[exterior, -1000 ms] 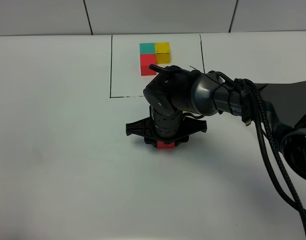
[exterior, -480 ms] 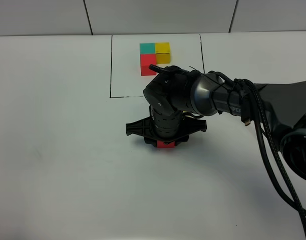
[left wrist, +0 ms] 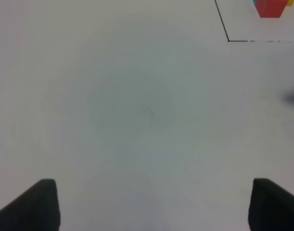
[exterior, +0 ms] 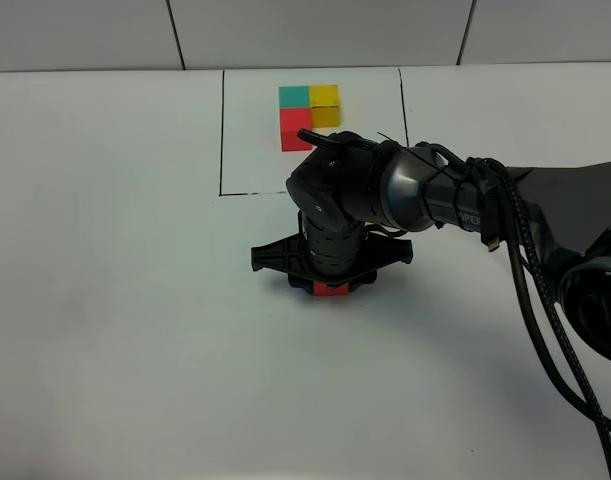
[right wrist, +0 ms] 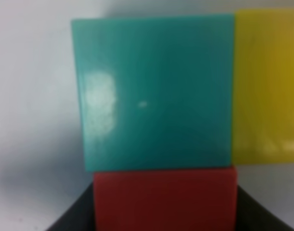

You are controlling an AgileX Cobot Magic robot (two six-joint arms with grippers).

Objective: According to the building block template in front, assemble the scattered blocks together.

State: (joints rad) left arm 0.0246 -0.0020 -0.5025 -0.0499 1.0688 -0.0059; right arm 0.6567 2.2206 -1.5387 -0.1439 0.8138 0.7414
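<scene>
Jaws of the right gripper [exterior: 331,283] are clamping the red cube [right wrist: 164,198] flush against the teal cube [right wrist: 156,94], yellow cube [right wrist: 266,86] alongside, needing square alignment before release, while the left gripper [left wrist: 147,207] is hanging open.

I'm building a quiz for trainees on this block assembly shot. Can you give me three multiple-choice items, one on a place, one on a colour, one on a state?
1. Where does the template lie?
A. inside the black drawn frame
B. under the left hand
C. outside the frame

2. Which colour is the cube between the right hand's fingers?
A. teal
B. red
C. yellow

3. How does the left hand stand?
A. shut on a cube
B. open over bare table
C. shut, empty

Key: 1 A, the frame line runs around it; 2 B, the right wrist view shows red between the fingers; 3 B, its fingers stand wide apart with nothing between.
</scene>
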